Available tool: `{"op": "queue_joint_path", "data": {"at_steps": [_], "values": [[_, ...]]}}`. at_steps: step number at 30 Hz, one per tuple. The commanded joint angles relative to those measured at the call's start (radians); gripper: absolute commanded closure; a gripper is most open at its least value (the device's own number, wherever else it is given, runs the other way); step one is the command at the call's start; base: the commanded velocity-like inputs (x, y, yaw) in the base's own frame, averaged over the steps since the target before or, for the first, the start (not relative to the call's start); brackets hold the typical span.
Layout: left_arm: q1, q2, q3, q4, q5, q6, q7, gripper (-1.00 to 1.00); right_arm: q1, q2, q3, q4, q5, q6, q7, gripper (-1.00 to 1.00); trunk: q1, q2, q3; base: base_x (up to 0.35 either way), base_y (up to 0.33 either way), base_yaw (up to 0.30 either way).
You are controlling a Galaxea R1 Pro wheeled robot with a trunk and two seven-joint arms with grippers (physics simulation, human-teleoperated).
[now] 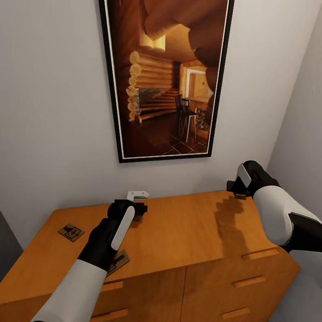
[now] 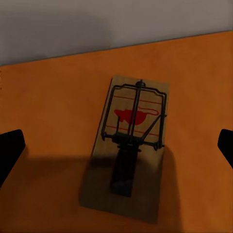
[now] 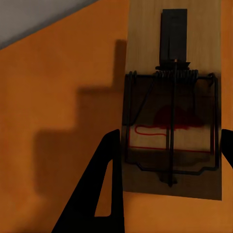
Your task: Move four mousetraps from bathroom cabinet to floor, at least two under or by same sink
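A framed picture point(image 1: 165, 78) of a log-cabin interior hangs on the grey wall above the orange-brown cabinet point(image 1: 188, 232), whose top I reach over with both arms. One mousetrap point(image 1: 71, 232) lies on the top near its left edge; another point(image 1: 117, 261) peeks out beside my left forearm. My left tool point(image 1: 136, 206) hovers wide open above a third mousetrap point(image 2: 132, 145) lying flat on the wood. My right tool point(image 1: 239, 188), near the back right corner, grips a mousetrap point(image 3: 172, 107) between its fingers point(image 3: 97, 194).
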Motion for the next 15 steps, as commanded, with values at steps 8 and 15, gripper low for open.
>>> {"op": "queue_joint_path", "data": {"at_steps": [8, 15], "values": [[-0.001, -0.001, -0.001, -0.003, 0.010, 0.006, 0.013, -1.00, -0.001, 0.001, -0.008, -0.001, 0.003, 0.003, -0.001, 1.00, 0.000, -0.001, -0.001, 0.000, 0.000, 0.000], [-0.001, -0.001, -0.002, -0.004, 0.011, 0.008, 0.013, -1.00, -0.001, 0.001, -0.007, -0.001, 0.003, 0.003, -0.001, 1.00, 0.000, -0.001, -0.001, -0.008, 0.000, 0.000]]}}
